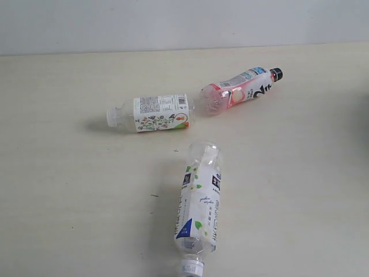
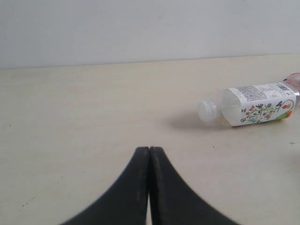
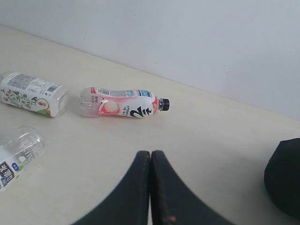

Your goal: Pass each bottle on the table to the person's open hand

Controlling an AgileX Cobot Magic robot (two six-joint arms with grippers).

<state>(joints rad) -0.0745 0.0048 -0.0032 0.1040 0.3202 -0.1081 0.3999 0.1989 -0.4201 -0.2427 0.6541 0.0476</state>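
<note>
Plastic bottle (image 1: 124, 115), floral label (image 1: 161, 118), barcode (image 1: 181, 102)

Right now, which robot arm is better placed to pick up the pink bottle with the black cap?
Right, probably. The pink bottle lies in plain view ahead of the right gripper; the left wrist view barely catches it. Its jaws are shut.

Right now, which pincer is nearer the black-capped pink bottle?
Right. The right pincer faces the pink bottle close ahead; the left pincer has it farther off, beyond the floral bottle.
</note>
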